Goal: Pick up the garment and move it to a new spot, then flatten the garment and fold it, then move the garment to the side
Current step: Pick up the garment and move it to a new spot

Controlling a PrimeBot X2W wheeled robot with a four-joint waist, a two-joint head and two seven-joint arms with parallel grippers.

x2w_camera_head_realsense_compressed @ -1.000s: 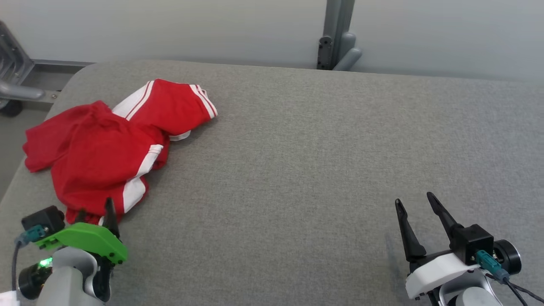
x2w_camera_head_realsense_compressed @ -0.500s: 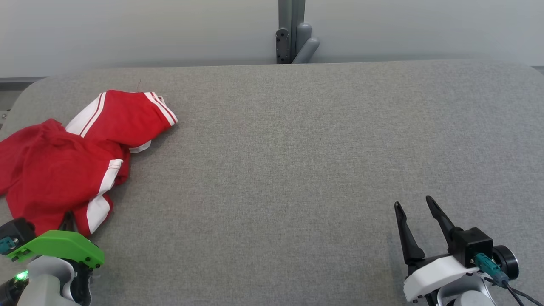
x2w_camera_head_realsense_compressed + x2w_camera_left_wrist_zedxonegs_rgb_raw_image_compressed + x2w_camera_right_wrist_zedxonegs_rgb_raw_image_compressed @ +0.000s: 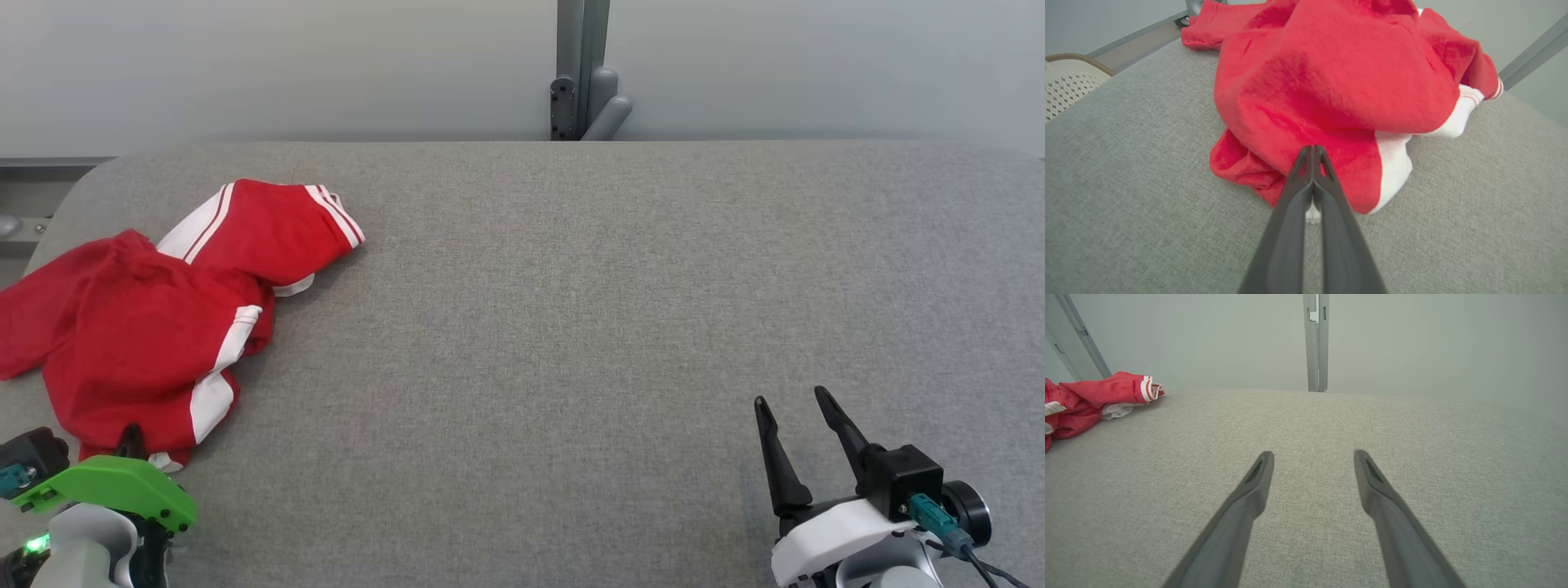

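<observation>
The garment [image 3: 147, 327] is a crumpled red piece with white stripes, lying at the left end of the grey table [image 3: 571, 327]. My left gripper [image 3: 131, 437] is at the garment's near hem. In the left wrist view its fingers [image 3: 1312, 149] are pressed together, shut on the near fold of the garment [image 3: 1339, 73]. A bit of white trim peeks between the fingers. My right gripper [image 3: 789, 396] stands open over bare table at the lower right, far from the cloth. The right wrist view shows that gripper [image 3: 1312, 455] with nothing between its fingers and the garment [image 3: 1094, 396] off to its far left.
A grey metal post [image 3: 581, 73] rises behind the table's far edge against a pale wall. The table's rounded left corner lies just beyond the garment. A white perforated basket [image 3: 1065, 85] sits beyond the table edge in the left wrist view.
My left gripper's jaws have closed at the garment's near hem. The head camera has turned, shifting the whole picture. The right gripper stays open in place.
</observation>
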